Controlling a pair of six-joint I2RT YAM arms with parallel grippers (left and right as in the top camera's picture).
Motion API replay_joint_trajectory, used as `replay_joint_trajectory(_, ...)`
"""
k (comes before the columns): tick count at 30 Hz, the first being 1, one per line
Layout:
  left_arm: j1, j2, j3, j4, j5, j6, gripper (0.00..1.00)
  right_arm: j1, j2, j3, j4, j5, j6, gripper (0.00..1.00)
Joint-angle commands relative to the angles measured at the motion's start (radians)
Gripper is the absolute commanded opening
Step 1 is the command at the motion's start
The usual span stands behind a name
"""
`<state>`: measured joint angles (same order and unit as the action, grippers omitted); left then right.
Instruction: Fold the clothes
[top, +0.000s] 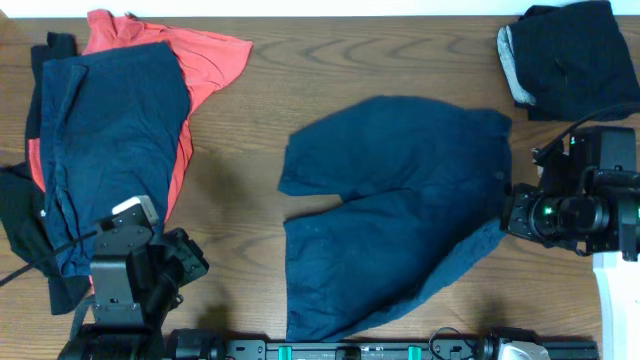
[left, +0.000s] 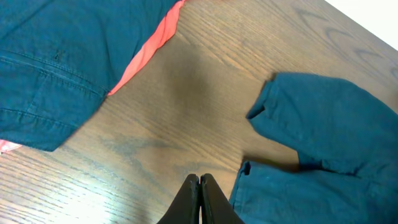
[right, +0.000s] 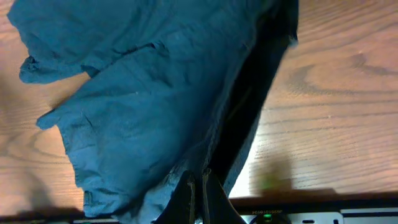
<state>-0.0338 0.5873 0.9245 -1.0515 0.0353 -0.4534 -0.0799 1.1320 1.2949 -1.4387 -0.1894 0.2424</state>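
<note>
Navy shorts (top: 400, 200) mid-table, garment pile (top: 110, 150) left.
Only wrist views show claws: left gripper (left: 200, 179) closed empty; right gripper (right: 199, 176) pinches shorts' edge.

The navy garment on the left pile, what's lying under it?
A coral-red shirt pokes out past the navy garment's top and right edges, and black cloth shows along its left. Anything else beneath is covered.

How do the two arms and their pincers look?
Both arms are black and blocky with black cables. The left arm carries a pale grey plate; the right arm shows a green light. The left pincer and right pincer have slim black tapered fingers.
</note>
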Motion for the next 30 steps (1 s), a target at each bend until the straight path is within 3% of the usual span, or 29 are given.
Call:
replay_joint_trajectory(1,0.004,0.023,0.002,-0.010,0.036,0.013,0.06,-0.017,0.008,0.018,0.023,0.013,-0.023,0.01)
replay_joint_trajectory(3,0.004,0.050,0.002,-0.011,0.086,0.046,0.11,-0.017,0.016,0.018,0.034,0.014,-0.023,0.10)
replay_joint_trajectory(4,0.004,0.065,0.002,-0.010,0.117,0.060,0.17,-0.017,0.020,0.018,0.039,0.014,-0.023,0.18)
replay_joint_trajectory(5,0.004,0.085,0.001,-0.011,0.151,0.075,0.31,-0.017,0.026,0.018,0.045,0.014,-0.023,0.23)
replay_joint_trajectory(7,0.004,0.126,0.000,-0.023,0.208,0.105,0.39,-0.017,0.035,0.018,0.056,0.014,-0.023,0.29)
replay_joint_trajectory(18,-0.080,0.289,-0.090,-0.164,0.351,0.140,0.41,-0.017,0.097,0.018,0.087,0.014,-0.037,0.30)
replay_joint_trajectory(24,-0.262,0.285,-0.164,-0.106,0.346,0.012,0.46,-0.017,0.132,0.018,0.110,0.014,-0.043,0.30)
replay_joint_trajectory(30,-0.507,0.296,-0.295,0.076,0.312,-0.174,0.49,-0.017,0.174,0.018,0.130,0.014,-0.050,0.30)
